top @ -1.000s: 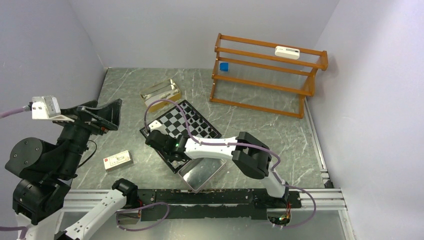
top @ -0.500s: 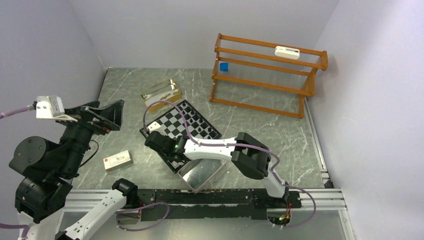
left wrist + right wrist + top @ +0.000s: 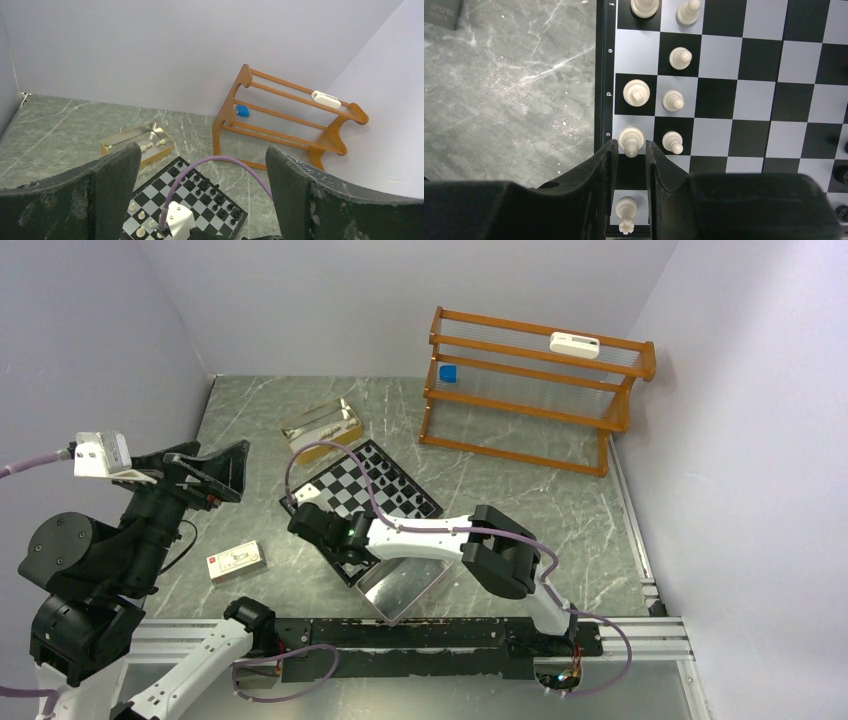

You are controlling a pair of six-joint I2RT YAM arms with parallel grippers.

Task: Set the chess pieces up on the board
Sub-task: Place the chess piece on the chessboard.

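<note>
The board (image 3: 350, 480) lies mid-table, with black chess pieces (image 3: 400, 495) on its far right side. My right gripper (image 3: 303, 523) hovers low over its near-left edge. In the right wrist view several white pieces stand in two rows along the lettered edge of the board (image 3: 744, 100). The right gripper (image 3: 628, 146) is slightly open, and a white piece (image 3: 631, 136) stands on the board between its tips. A white rook (image 3: 626, 210) stands further back between the fingers. My left gripper (image 3: 215, 472) is raised at the left, wide open (image 3: 202, 160) and empty.
A gold box (image 3: 322, 427) holding a few white pieces sits behind the board. A shiny metal tray (image 3: 400, 585) lies at the board's near corner. A small white box (image 3: 236, 560) lies at the left. A wooden rack (image 3: 530, 390) stands at the back right.
The right gripper has edged slightly left along the board's near edge. The left arm has shifted a little to the right.
</note>
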